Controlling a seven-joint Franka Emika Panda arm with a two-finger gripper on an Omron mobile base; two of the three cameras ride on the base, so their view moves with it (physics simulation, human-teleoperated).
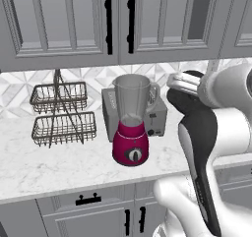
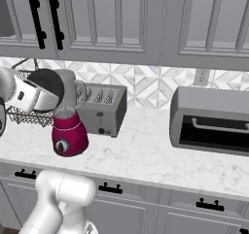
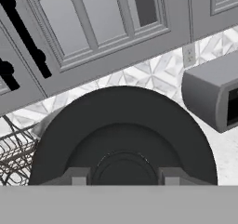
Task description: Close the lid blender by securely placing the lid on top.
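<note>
Pincer clamped on lid, jaws wide apart around its raised centre knob. Lid = flat round black disc w/ stepped rings (matte, held on edge, not level). Blender sits below and just beside pincer on marble counter: glossy magenta base, dark dial, clear grey jar, mouth open. Toaster touching behind blender. Wire basket rack further off.
</note>
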